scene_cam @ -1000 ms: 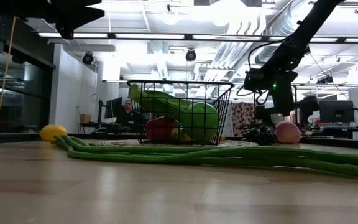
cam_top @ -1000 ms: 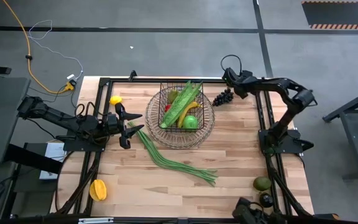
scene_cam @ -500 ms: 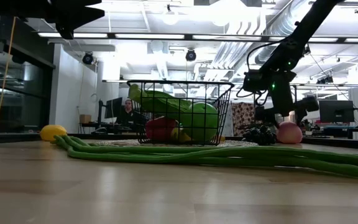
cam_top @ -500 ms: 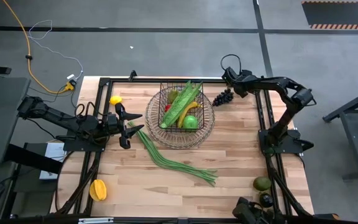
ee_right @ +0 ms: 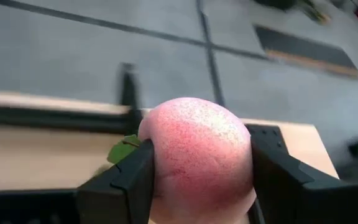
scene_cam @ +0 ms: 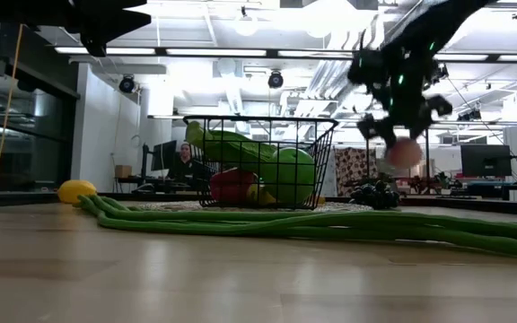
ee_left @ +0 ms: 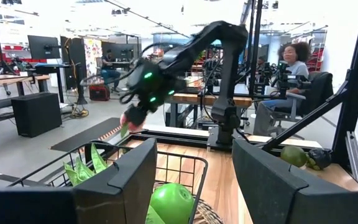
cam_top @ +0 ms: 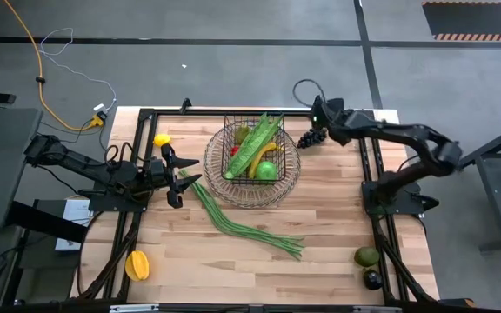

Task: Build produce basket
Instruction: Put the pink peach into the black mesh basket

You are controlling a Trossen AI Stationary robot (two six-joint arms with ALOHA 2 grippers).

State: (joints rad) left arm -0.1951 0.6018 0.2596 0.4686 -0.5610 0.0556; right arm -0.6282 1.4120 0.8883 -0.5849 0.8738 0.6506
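Right wrist view: pink apple (ee_right: 197, 155) inside right claw (ee_right: 197, 171)

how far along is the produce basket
Partly done. The basket already holds a green apple, a banana and leafy greens. The right end effector is clamped on a pink apple, lifted near the grapes. Left out: grapes, green beans, lemon, avocado. The left end effector waits open.
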